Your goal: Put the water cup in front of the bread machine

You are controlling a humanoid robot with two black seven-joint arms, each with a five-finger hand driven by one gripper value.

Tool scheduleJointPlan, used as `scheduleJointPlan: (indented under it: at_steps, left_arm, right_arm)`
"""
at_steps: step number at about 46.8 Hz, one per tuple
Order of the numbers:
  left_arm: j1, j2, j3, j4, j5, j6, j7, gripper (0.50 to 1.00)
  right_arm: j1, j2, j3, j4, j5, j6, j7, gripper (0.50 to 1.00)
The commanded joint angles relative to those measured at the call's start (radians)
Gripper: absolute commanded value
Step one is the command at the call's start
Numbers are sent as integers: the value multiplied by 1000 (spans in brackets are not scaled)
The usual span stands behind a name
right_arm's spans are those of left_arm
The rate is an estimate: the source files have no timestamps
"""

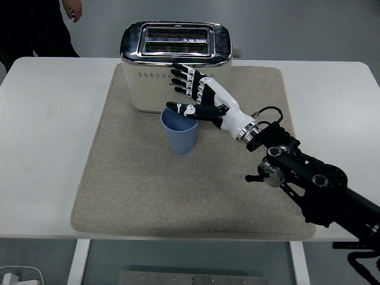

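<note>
We see one cup (180, 133): plain pale blue, tapered, open-topped, upright, nothing visible inside. It stands on the beige mat (136, 178), just near of the toaster (175, 64) front, approx. centred w/ it but slightly right. One toaster: cream body w/ a row of small holes, chrome top, two slots, a knob on its right side; it sits at the mat's far edge. One mat, covering most of the white table (41, 148). One robot arm in view, the right, black, coming in from the lower right corner and reaching far-left over the mat. Its right hand (196, 98), black and white, hangs above the cup's far-right rim, btwn cup and toaster front; fingers (180, 79) stretched out and spread, thumb over the rim, gripping nothing. We can't tell if the thumb touches the rim. A thin cable loops at the wrist. One person (35, 27) at the far left corner, dark clothes, one of their hands hanging at the top edge. Under the table's near left, a white power strip (18, 278) on the floor.
</note>
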Motion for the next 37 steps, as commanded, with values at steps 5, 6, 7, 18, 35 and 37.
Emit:
scheduleJointPlan:
  at_steps: [5,6,7,18,35,37]
  left_arm:
    - [0,0,0,-6,0,0,0,1000]
    - [0,0,0,-6,0,0,0,1000]
    - [0,0,0,-6,0,0,0,1000]
    - [0,0,2,-6,0,0,0,1000]
    - [0,0,2,-6,0,0,0,1000]
    - [0,0,2,-6,0,0,0,1000]
  right_arm:
    - [-1,-48,23,3,8,15,2,926]
    - [-1,-53,29,3,11,21,2,926]
    - [-1,-59,32,3,14,29,2,926]
    - [-3,-114,46,6,37,58,2,926]
    - [-7,-162,46,40,59,70,15,926]
    - [-7,-165,48,41,59,70,15,926]
